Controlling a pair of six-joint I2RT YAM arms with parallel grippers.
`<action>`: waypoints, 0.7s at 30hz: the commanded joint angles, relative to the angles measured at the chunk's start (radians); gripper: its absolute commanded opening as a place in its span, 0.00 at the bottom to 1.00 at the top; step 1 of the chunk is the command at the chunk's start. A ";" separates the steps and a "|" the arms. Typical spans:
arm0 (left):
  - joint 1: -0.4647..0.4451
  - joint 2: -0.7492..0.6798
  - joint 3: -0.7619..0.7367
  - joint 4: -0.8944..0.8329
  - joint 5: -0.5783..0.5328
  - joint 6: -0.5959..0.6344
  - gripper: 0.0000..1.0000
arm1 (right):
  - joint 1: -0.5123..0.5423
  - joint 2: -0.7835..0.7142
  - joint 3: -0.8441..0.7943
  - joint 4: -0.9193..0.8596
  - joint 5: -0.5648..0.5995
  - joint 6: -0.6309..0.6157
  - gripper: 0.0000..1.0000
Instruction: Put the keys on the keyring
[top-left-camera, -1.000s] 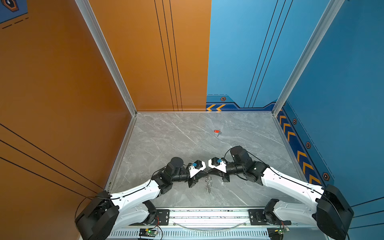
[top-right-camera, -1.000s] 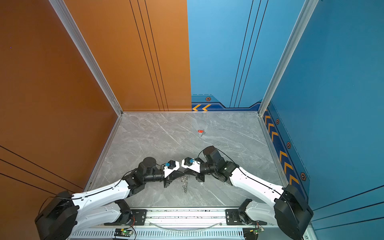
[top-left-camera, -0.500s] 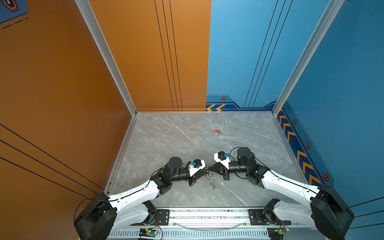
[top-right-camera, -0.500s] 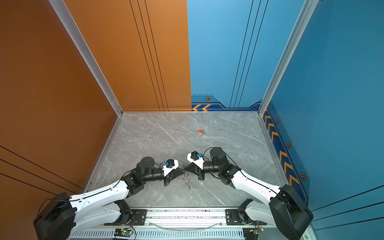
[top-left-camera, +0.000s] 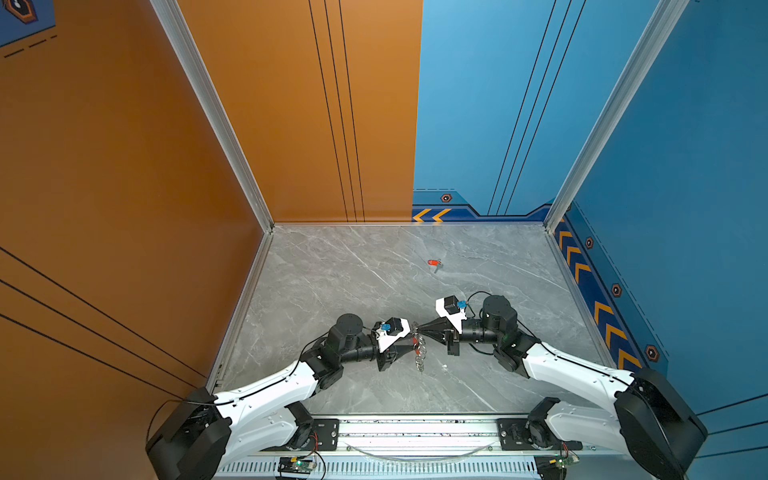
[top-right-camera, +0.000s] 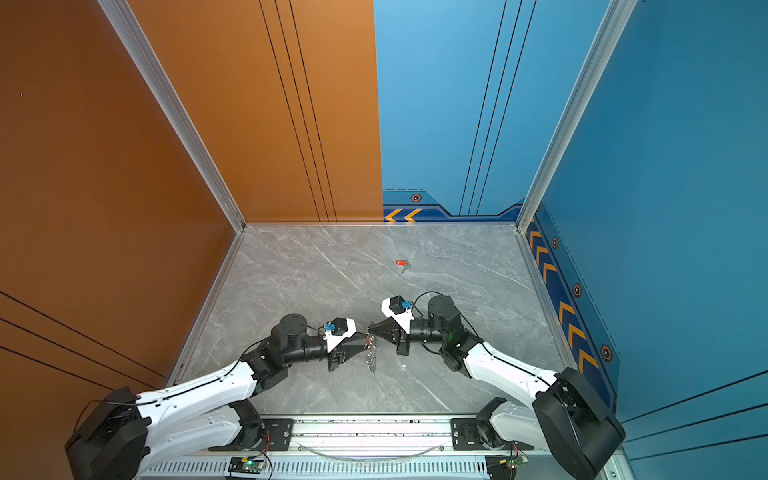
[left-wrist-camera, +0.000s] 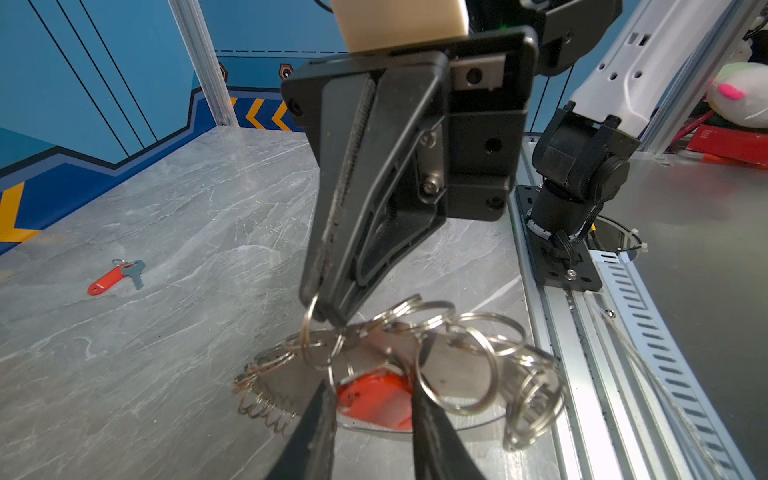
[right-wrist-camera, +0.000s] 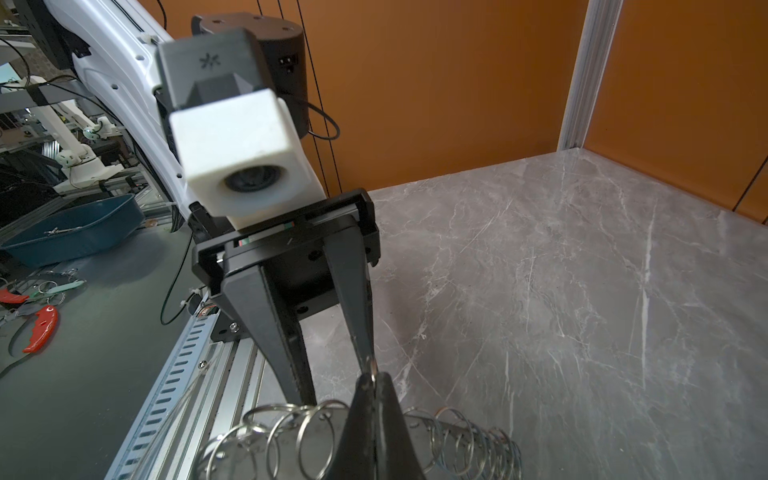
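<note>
The keyring (left-wrist-camera: 465, 353), a flat band edged with silver split rings, hangs between my two grippers near the table's front middle (top-left-camera: 420, 355) (top-right-camera: 371, 353) (right-wrist-camera: 291, 436). My right gripper (left-wrist-camera: 322, 311) (top-left-camera: 417, 328) (top-right-camera: 368, 330) (right-wrist-camera: 374, 378) is shut, pinching one split ring. My left gripper (left-wrist-camera: 370, 399) (top-left-camera: 410, 340) (top-right-camera: 362, 343) (right-wrist-camera: 336, 378) stands open, its fingers either side of one of the keys, of which only the orange-red tag (left-wrist-camera: 376, 401) shows, hanging among the rings. The other of the keys (top-left-camera: 434, 263) (top-right-camera: 401, 263) (left-wrist-camera: 118, 276) lies alone on the table further back.
The grey marble table (top-left-camera: 353, 282) is walled in orange on the left and blue on the right, with the back wall half orange and half blue. A metal rail (top-left-camera: 415, 428) with the arm bases runs along the front edge.
My left gripper's jaws have parted from shut to open round the red tag. The right gripper has risen a little, still pinching the ring.
</note>
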 joint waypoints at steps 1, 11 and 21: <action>0.001 -0.003 -0.003 -0.022 -0.004 0.006 0.32 | -0.007 -0.025 -0.007 0.076 -0.030 0.019 0.00; 0.008 -0.031 -0.009 -0.012 -0.039 -0.014 0.30 | -0.010 -0.043 -0.007 -0.004 -0.047 -0.045 0.00; 0.012 -0.062 -0.029 0.030 -0.022 -0.038 0.32 | 0.011 -0.043 0.008 -0.099 -0.039 -0.134 0.00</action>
